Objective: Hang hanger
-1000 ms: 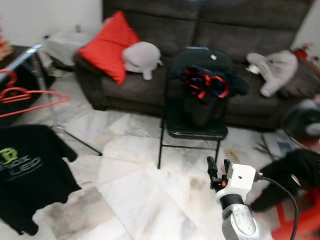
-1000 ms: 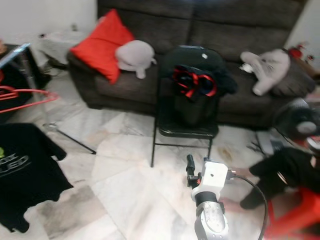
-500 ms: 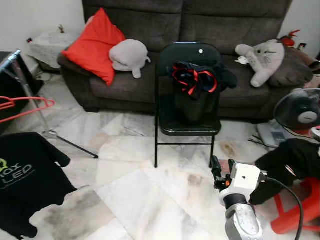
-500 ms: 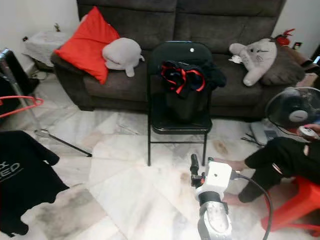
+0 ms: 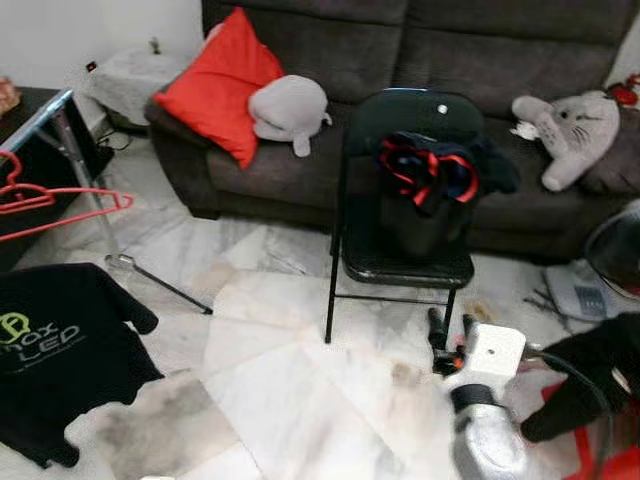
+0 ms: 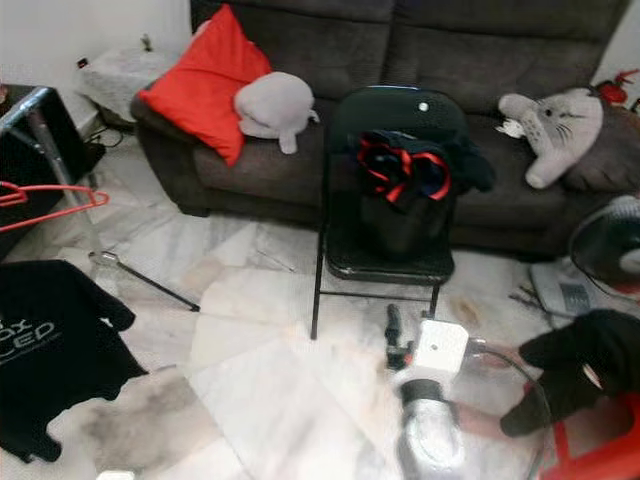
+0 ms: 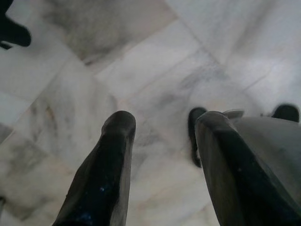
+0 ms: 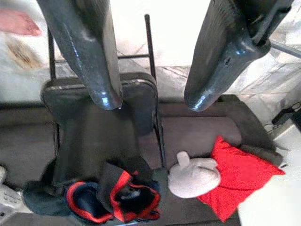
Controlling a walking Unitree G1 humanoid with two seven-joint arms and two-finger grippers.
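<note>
Well, my right tool (image 5: 451,334) points at the folding chair (image 5: 405,190), fingers parted and empty, because the red hanger (image 5: 55,205) sits far left near the rack; left tool (image 7: 162,155) hangs released over the floor.

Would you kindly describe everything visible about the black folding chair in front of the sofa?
The black folding chair stands upright on the pale marble floor, directly before the dark grey sofa, its seat facing the robot. It has a rounded, glossy back, a flat dark seat and thin black metal legs joined by a crossbar. A dark garment with red trim is heaped on the seat in front of its backrest. The right claw, open, hovers in front of it without touching.
</note>
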